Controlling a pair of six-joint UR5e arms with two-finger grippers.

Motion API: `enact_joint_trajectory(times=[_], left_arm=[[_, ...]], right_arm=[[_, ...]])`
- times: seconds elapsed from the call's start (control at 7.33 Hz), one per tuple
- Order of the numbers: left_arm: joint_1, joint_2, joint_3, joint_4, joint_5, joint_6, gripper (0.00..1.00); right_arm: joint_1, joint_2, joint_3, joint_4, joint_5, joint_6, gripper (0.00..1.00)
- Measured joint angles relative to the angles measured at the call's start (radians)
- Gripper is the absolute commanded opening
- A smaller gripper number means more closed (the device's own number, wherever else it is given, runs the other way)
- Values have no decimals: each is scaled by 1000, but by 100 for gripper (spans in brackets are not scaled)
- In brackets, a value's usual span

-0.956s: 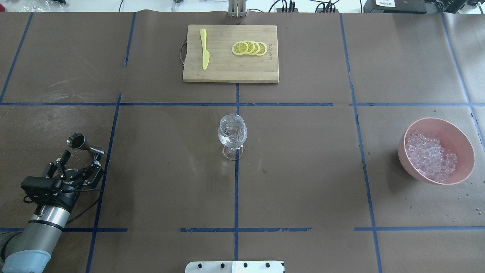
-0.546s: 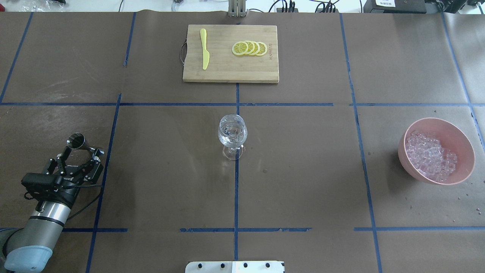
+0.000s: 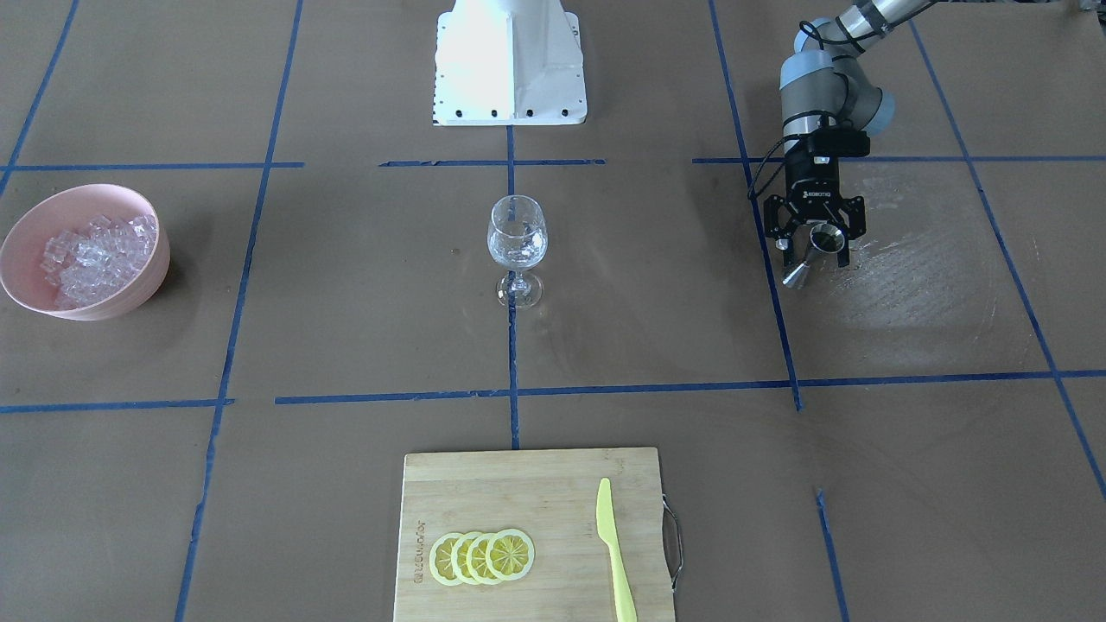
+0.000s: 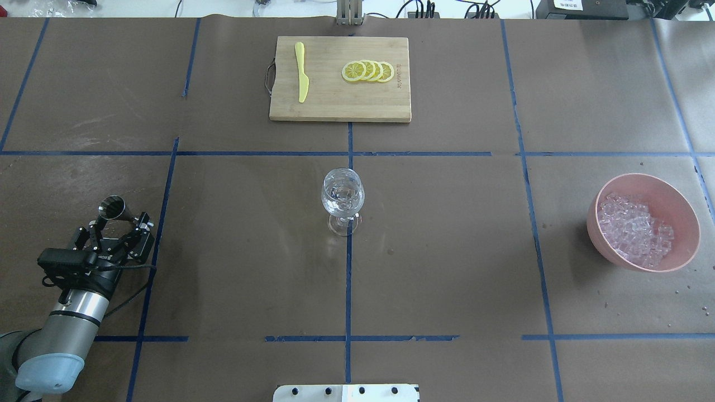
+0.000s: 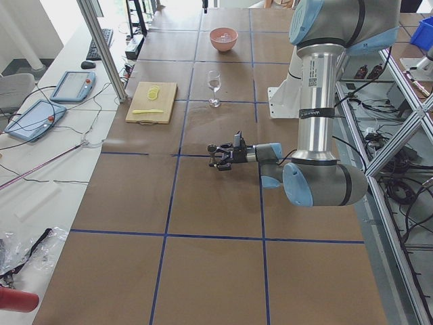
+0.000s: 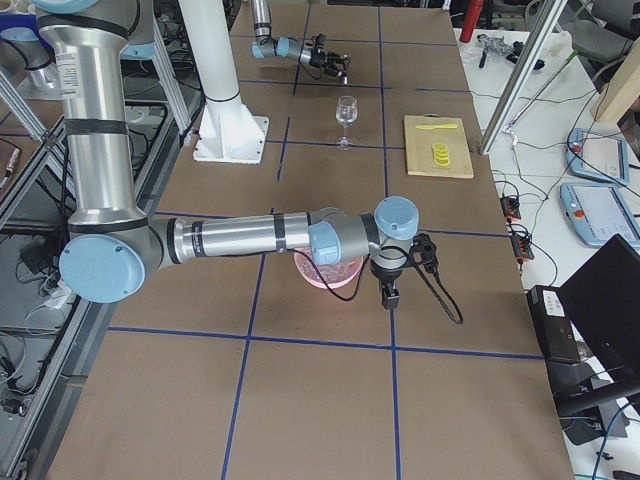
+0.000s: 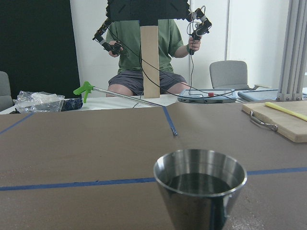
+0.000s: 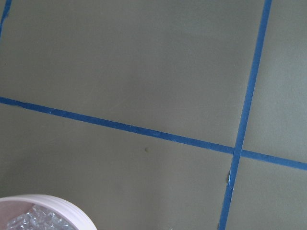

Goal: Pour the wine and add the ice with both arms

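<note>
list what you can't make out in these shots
- right gripper: seen in the exterior right view, and just a tiny bit at the exterior left view's top edge; open or shut unclear.
- pink bowl: cut off by the right wrist view's bottom edge; the right arm hides most of it in the exterior right view.
- jigger: base cut off in the left wrist view; contents too dark to read.

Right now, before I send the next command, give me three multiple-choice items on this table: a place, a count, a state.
1. The yellow knife lies: A on the cutting board; B in the pink bowl; C on the bare table.
2. Lemon slices number: A two; B four; C six.
3. The wine glass is: A tipped over; B upside down; C upright.
A, the knife rests on the board beside the slices; B, four overlapping rounds show; C, its cup stands above stem and foot.
</note>
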Motion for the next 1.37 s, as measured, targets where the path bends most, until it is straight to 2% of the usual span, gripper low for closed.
enact_joint_trajectory(times=[0.41,0.55,0.82,1.37], left_arm=[[-2,-3,2,0,-18,1,48],[-2,-3,2,-1,-23,2,37],[-4,-19,1,-8,-42,39,1],[-22,-60,-6,-59,-68,127,0]], right_arm=[[0,0,0,0,0,0,100],[0,0,1,0,0,0,100],[0,0,4,0,0,0,100],[0,0,7,0,0,2,100]])
